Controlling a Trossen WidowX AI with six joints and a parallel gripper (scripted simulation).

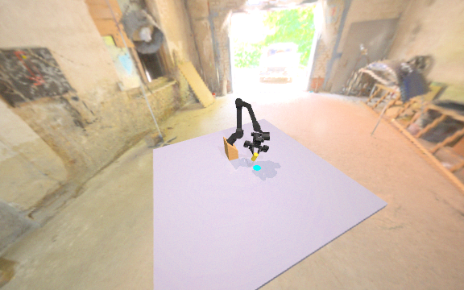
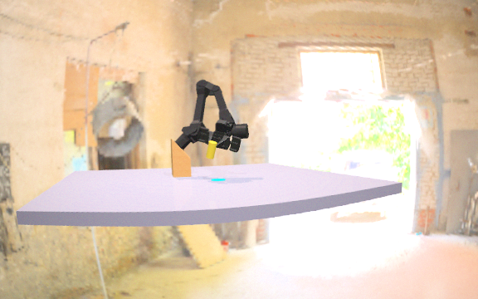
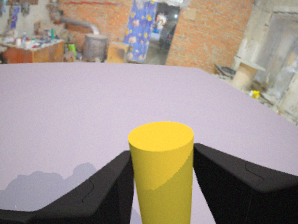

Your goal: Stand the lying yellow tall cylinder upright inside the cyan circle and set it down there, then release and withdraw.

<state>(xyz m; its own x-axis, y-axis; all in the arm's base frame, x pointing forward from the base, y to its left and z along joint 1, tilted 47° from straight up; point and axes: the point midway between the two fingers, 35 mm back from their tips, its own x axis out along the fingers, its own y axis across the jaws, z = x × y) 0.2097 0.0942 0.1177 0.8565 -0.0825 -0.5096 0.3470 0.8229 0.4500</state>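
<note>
The yellow tall cylinder (image 1: pixel 254 157) (image 2: pixel 212 150) (image 3: pixel 163 175) is held in the air above the table, nearly upright with a slight tilt in the top and exterior views. My gripper (image 1: pixel 254 154) (image 3: pixel 161 155) is shut on it, one finger on each side, and the cylinder's top end shows between the fingers in the wrist view. The cyan circle (image 1: pixel 257 167) (image 2: pixel 218 179) lies flat on the table, below the cylinder and slightly to its right in the exterior view. The circle is not seen in the wrist view.
An orange-brown wedge-shaped block (image 1: pixel 230 150) (image 2: pixel 181 162) stands on the lilac table (image 1: pixel 216 225) (image 2: pixel 110 199) (image 3: pixel 75 110) by the arm's base, left of the cyan circle in the top and exterior views. The arm's shadow falls around the circle.
</note>
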